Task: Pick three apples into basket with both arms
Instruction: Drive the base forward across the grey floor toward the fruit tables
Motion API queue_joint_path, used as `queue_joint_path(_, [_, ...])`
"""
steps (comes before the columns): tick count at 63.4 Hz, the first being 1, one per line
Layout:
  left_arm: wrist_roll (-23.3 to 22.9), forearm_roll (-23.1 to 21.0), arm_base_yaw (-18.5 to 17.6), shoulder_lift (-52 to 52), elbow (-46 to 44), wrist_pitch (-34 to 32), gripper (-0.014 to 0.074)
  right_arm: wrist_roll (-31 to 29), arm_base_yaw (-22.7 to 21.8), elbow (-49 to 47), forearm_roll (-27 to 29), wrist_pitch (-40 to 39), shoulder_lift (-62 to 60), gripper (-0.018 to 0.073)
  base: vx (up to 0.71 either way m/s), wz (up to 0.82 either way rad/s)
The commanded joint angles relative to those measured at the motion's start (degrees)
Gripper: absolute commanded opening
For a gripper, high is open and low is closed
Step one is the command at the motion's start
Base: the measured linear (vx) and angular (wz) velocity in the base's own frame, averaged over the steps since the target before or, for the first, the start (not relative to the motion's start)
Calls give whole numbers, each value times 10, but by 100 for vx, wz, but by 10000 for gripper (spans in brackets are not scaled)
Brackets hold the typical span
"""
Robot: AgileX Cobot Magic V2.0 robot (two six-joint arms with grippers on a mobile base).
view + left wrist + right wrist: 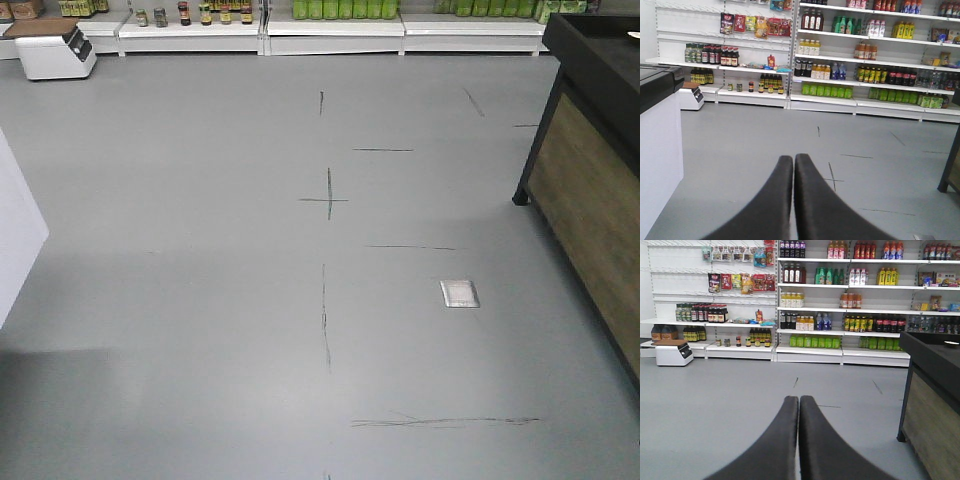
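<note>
Both grippers are pressed together on nothing. Our left gripper [793, 161] shows its two black fingers meeting at the tips, and our right gripper [798, 402] looks the same. Neither the apples nor the basket appears in any view. We see only bare grey floor [200, 300], stocked shelves [840, 310] along the far wall, a white cabinet [660, 150] to our left and a dark worktop [935, 390] with a wood-panelled side to our right.

We judge that the task has hardly begun and that the step in hand is finding the fruit. To do it well, we should bring the base and cameras round until the dark red apples and the pale basket are plainly in sight, perhaps on that worktop, whose top is mostly hidden from here. We should part the fingers only once an apple sits squarely ahead. Take care to choose red ones, and keep both arms clear of the worktop edge.
</note>
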Motion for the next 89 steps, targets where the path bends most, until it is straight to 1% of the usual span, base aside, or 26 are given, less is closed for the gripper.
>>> queue_joint_path(1, [-1,-4,0,-1,11,-40,-7,-3,-2,8,-5,-41,1,-9,0,0])
queue_joint_path(89, [-1,-4,0,-1,11,-40,-7,-3,-2,8,-5,-41,1,-9,1,0])
